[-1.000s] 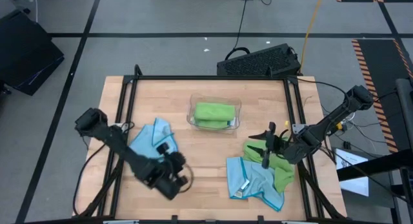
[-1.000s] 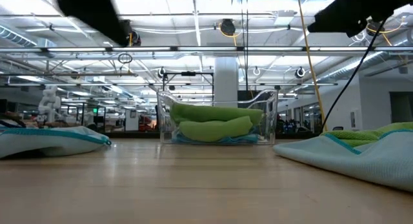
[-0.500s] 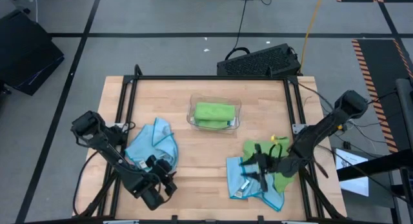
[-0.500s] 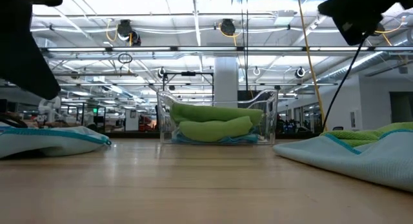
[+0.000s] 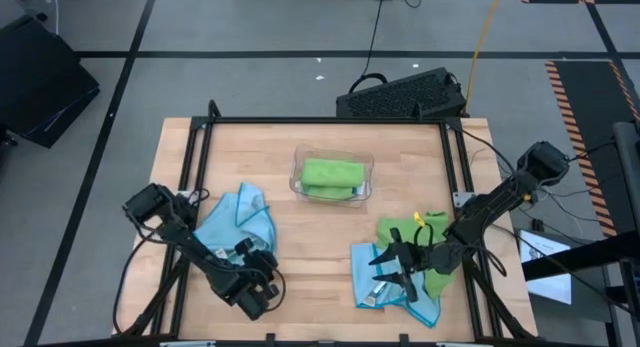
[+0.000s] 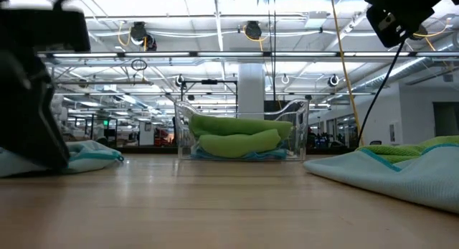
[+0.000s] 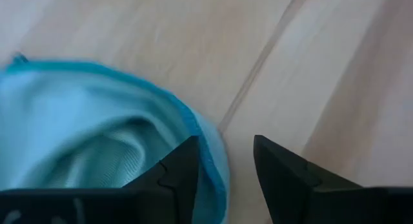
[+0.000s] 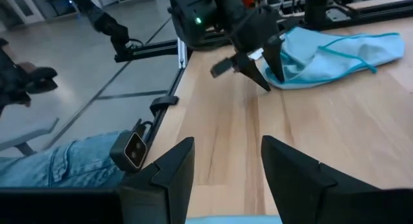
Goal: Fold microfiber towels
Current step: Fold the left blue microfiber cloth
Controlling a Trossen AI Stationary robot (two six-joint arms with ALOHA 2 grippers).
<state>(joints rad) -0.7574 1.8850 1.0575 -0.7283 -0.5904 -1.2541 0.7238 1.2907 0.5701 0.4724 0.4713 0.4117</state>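
On the wooden desk (image 5: 320, 227) we see a clear plastic tray (image 5: 332, 177) near the far middle, holding a folded lime green towel (image 5: 332, 174) with a strip of light blue under it in the low view; nothing stands between the tray and the cloths nearer us. A dark box-shaped case (image 5: 402, 95) sits on the floor beyond the desk's far edge. A crumpled light blue towel (image 5: 236, 219) lies at the left side, its long axis running from the far edge toward the near edge. The left gripper (image 5: 256, 287) hovers at that towel's near end, its fingers (image 7: 182, 179) parted and holding nothing, with the cloth's teal hem just beside one fingertip in the left wrist view. At the right side a second light blue towel (image 5: 392, 279) lies flat and partly over a rumpled lime green towel (image 5: 432, 249). The right gripper (image 5: 388, 267) is poised over this blue towel, its fingers (image 8: 169, 172) spread apart and empty. In the right wrist view a person's jeans-clad leg (image 8: 64, 166) shows beside the desk.
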